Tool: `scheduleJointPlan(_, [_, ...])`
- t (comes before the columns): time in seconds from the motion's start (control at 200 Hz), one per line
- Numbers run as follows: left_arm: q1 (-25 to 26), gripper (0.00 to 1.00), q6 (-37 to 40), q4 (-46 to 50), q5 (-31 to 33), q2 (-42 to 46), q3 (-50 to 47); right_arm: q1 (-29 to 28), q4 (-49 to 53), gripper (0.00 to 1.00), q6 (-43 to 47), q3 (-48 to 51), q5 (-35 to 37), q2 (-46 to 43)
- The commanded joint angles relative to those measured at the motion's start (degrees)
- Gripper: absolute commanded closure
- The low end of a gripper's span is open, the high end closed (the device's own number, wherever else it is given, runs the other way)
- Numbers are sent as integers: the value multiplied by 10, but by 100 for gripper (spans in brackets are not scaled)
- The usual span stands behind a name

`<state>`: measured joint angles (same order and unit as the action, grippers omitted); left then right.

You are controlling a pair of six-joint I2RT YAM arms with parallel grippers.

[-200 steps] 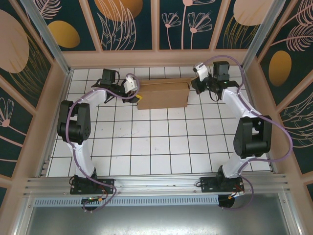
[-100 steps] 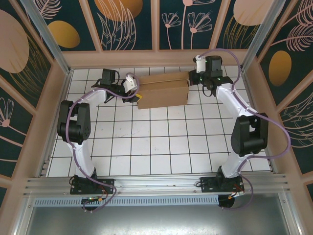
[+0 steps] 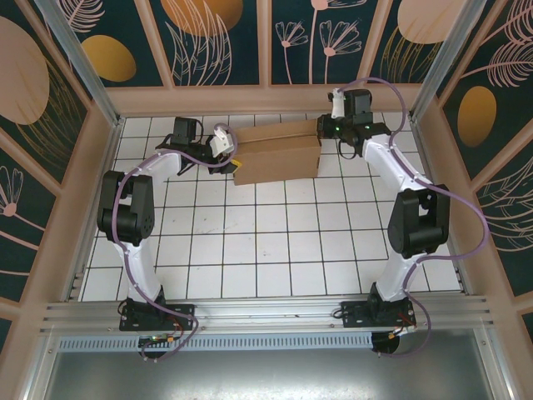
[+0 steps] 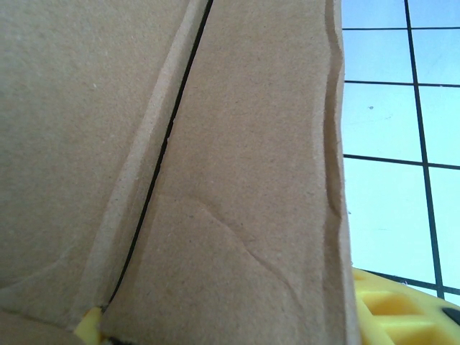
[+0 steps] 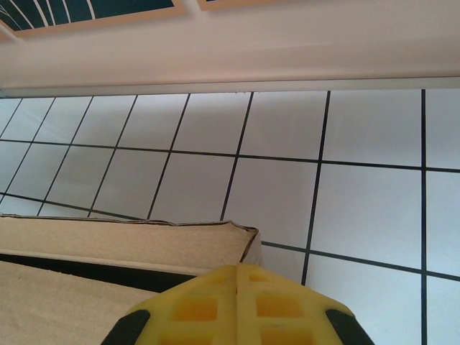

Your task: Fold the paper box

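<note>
The paper box (image 3: 279, 154) is brown corrugated cardboard lying at the far middle of the tiled table, with a long panel along its back edge. My left gripper (image 3: 232, 158) is at the box's left end. In the left wrist view the cardboard (image 4: 244, 180) spans the space between my yellow fingers (image 4: 395, 305), which hold it from both sides. My right gripper (image 3: 326, 129) is at the box's far right corner. There its yellow fingertips (image 5: 237, 272) are pressed together with nothing between them, right above the cardboard's edge (image 5: 108, 244).
The table (image 3: 266, 242) is white tile with black grid lines. A low beige wall (image 3: 266, 98) runs close behind the box, and side walls close in left and right. Both arms reach across the table from the near rail (image 3: 266, 312).
My right arm has swung toward the back wall and left, onto the box's far right corner. The box's back panel now shows more. The left arm has stayed put.
</note>
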<state>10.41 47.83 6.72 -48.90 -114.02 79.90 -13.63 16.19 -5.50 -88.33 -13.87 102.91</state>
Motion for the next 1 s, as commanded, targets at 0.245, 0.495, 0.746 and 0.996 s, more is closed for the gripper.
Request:
scheduleJointPlan(0.245, [3,54,2,1,-1,-12,-8,-24,-74,100,16,102,49,-60])
scheduleJointPlan(0.495, [3,54,3,3,-1,-13,-5,-18,-78,100,32,107,59,-67])
scheduleJointPlan(0.746, [3,54,1,4,-1,-12,-6,-23,-96,100,45,135,44,-74])
scheduleJointPlan(0.996, [2,54,1,5,-1,-13,-5,-24,-119,100,50,173,51,-90])
